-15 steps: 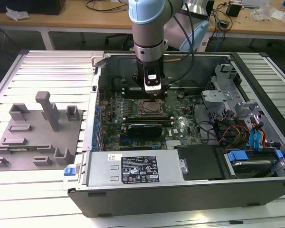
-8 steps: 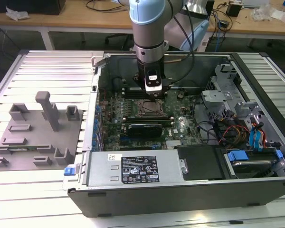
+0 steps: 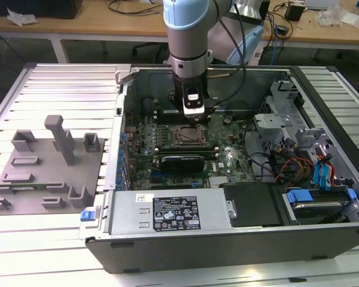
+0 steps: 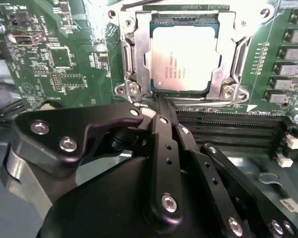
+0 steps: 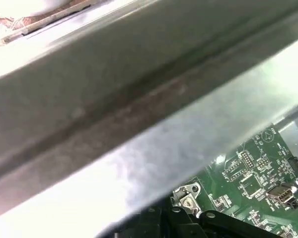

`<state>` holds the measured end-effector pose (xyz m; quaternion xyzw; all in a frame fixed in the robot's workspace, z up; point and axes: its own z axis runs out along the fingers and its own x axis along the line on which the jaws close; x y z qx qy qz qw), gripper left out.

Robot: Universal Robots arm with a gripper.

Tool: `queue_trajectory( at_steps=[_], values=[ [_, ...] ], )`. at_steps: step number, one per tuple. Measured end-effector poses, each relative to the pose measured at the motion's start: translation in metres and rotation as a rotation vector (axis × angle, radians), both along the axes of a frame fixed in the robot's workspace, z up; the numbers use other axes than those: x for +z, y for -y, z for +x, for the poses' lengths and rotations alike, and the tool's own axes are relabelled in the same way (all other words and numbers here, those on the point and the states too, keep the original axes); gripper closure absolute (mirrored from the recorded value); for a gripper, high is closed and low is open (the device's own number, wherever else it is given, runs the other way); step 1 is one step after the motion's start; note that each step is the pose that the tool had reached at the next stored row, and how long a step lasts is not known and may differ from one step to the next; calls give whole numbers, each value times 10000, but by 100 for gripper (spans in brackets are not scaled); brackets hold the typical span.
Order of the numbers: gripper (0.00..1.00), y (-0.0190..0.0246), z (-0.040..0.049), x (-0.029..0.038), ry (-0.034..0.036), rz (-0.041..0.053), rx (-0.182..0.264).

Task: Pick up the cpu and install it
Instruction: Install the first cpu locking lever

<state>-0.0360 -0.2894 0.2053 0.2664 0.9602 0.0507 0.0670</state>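
The cpu (image 4: 185, 58), a square chip with a silver-white top, lies flat inside the motherboard socket (image 4: 131, 59), with the metal frame around it. My gripper (image 4: 162, 105) is shut with nothing between its fingers, its tip right at the socket's near edge and just beside the cpu. In the exterior view my gripper (image 3: 193, 117) hangs straight down inside the open computer case, directly over the socket (image 3: 188, 136). Dark parts of the gripper (image 5: 188, 225) also appear in the first wrist view, against the green board (image 5: 248, 183).
The case's metal walls (image 3: 185, 242) ring the motherboard; one wall (image 5: 114, 114) is close to the wrist. Memory slots (image 4: 228, 126) run beside the socket. A power supply (image 3: 179, 212), drive cages (image 3: 281, 128) and cables (image 3: 299, 167) crowd the exterior view's right. Grey plastic blocks (image 3: 48, 161) stand at its left.
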Motion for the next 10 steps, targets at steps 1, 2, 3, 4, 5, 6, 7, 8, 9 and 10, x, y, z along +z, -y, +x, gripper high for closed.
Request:
queue_trajectory(
  at_steps=[1,2,3,4,5,6,7,8,9,10],
  values=[
    [89,0,0,29,-2,-1,0],
    [89,0,0,63,-2,-2,0],
    [89,0,0,95,-2,-1,0],
    [89,0,0,146,-3,-3,0],
    [89,0,0,181,-4,-35,1],
    [89,1,0,185,-2,-97,0],
    [89,3,0,187,-2,-200,0],
    [89,14,0,187,-3,-367,1],
    [89,59,-1,187,-3,-516,1],
    [89,85,-1,187,-3,-547,-1]
  ],
)
